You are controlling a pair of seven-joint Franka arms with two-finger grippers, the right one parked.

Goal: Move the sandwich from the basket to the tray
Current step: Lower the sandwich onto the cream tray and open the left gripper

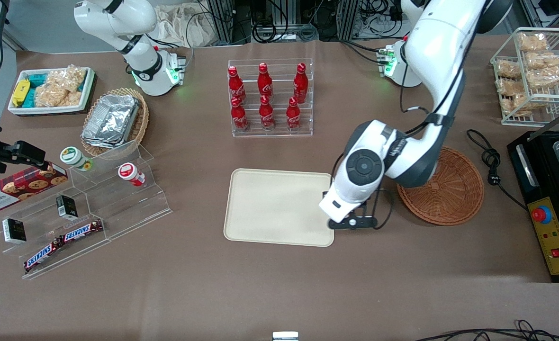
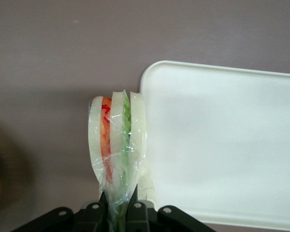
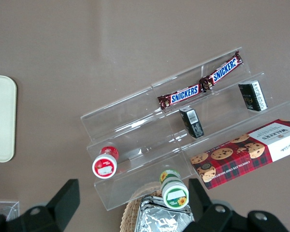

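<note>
1. One gripper [image 2: 120,212] hangs over the tray's edge nearest the basket; its fingers [image 2: 135,215] are closed tight on the lower end of one sandwich [image 2: 117,145], which is clear of the table.
2. The sandwich shows three pale bread slices with an orange-red layer and a green layer, in clear wrap. It sits just beside the tray's corner in the wrist view.
3. One cream tray [image 1: 270,208] lies bare on the brown table [image 1: 260,293].
4. One reddish-brown wicker basket [image 1: 450,194], with nothing in it, lies beside the tray toward the working arm's end.
5. Six red bottles [image 1: 266,97] stand in a clear rack, two rows of three; the white script reads as Coca-Cola.
6. Two chocolate bars [image 1: 64,242] marked "SNICKERS" lie on a clear stepped stand [image 1: 118,208].
7. One red tartan biscuit box [image 1: 16,188] is marked "WALKERS".
8. Two small dark boxes [image 1: 65,207] stand on the stand; their print is unreadable.
9. Two small jars: one green-lidded [image 1: 76,157], one red-lidded [image 1: 130,174].
10. One tan basket holds foil containers [image 1: 111,121].
</note>
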